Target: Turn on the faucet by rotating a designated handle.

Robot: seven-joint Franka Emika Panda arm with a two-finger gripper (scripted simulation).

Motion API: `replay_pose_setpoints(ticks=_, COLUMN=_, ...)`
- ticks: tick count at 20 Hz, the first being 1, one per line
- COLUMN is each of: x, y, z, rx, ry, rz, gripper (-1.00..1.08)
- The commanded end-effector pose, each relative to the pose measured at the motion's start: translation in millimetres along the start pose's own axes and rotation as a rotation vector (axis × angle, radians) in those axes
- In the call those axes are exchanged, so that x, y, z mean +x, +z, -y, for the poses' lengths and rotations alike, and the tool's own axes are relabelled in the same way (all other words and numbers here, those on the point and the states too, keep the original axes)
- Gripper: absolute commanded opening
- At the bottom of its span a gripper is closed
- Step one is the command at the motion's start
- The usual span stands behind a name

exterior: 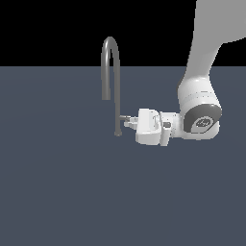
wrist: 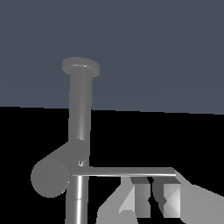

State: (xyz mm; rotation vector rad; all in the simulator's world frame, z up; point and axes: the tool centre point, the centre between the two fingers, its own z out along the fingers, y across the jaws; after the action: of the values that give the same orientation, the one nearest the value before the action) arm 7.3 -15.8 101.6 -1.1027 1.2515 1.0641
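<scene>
Arm: white Panda, reaching in from the exterior view's right, wrist laid level.

Faucet (exterior: 116, 86): tall grey gooseneck, upright mid-floor, spout hooked toward the exterior view's left.

Gripper (exterior: 129, 121): low beside the stem; whether the fingers (wrist: 168, 199) are apart or together cannot be told.

Handle (wrist: 124, 171): thin rod off the lower stem, just beside the fingertips. Advice: push near the rod's free end, sweeping around the stem, clear of the spout.

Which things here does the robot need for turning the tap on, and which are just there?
For the job: the faucet, its thin handle, the gripper by the handle.
Just there: only the grey floor.
</scene>
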Motion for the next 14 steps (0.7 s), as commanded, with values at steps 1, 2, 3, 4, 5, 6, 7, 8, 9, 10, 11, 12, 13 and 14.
replay_pose_setpoints(ticks=1, x=29.6, y=-0.3, z=-10.8, rx=0.002, ry=0.035, rz=-0.007, gripper=-1.0)
replay_pose_setpoints(ticks=2, x=29.6, y=-0.3, z=-10.8, rx=0.002, ry=0.035, rz=-0.007, gripper=-1.0)
replay_pose_setpoints(ticks=3, x=4.6, y=-0.2, z=0.8, rx=-0.001, ry=-0.005, rz=0.001, gripper=-1.0)
replay_pose_setpoints(ticks=4, x=9.1, y=-0.2, z=1.3, rx=0.0, ry=-0.002, rz=0.0, gripper=-1.0)
replay_pose_setpoints(ticks=5, x=13.6, y=-0.2, z=1.8, rx=0.0, ry=0.002, rz=0.0, gripper=-1.0)
replay_pose_setpoints(ticks=6, x=18.0, y=-0.2, z=2.3, rx=0.0, ry=0.005, rz=-0.001, gripper=-1.0)
replay_pose_setpoints(ticks=7, x=22.5, y=-0.3, z=2.8, rx=0.0, ry=0.008, rz=-0.002, gripper=-1.0)
replay_pose_setpoints(ticks=8, x=26.9, y=-0.3, z=3.2, rx=0.001, ry=0.012, rz=-0.002, gripper=-1.0)
replay_pose_setpoints(ticks=9, x=31.3, y=-0.3, z=3.7, rx=0.001, ry=0.015, rz=-0.003, gripper=-1.0)
replay_pose_setpoints(ticks=10, x=35.6, y=-0.3, z=4.1, rx=0.001, ry=0.018, rz=-0.004, gripper=-1.0)
replay_pose_setpoints(ticks=11, x=40.0, y=-0.4, z=4.5, rx=0.001, ry=0.022, rz=-0.004, gripper=-1.0)
replay_pose_setpoints(ticks=12, x=44.3, y=-0.4, z=4.9, rx=0.001, ry=0.025, rz=-0.005, gripper=-1.0)
replay_pose_setpoints(ticks=13, x=48.6, y=-0.5, z=5.3, rx=0.002, ry=0.028, rz=-0.006, gripper=-1.0)
replay_pose_setpoints(ticks=14, x=52.8, y=-0.5, z=5.7, rx=0.002, ry=0.031, rz=-0.006, gripper=-1.0)
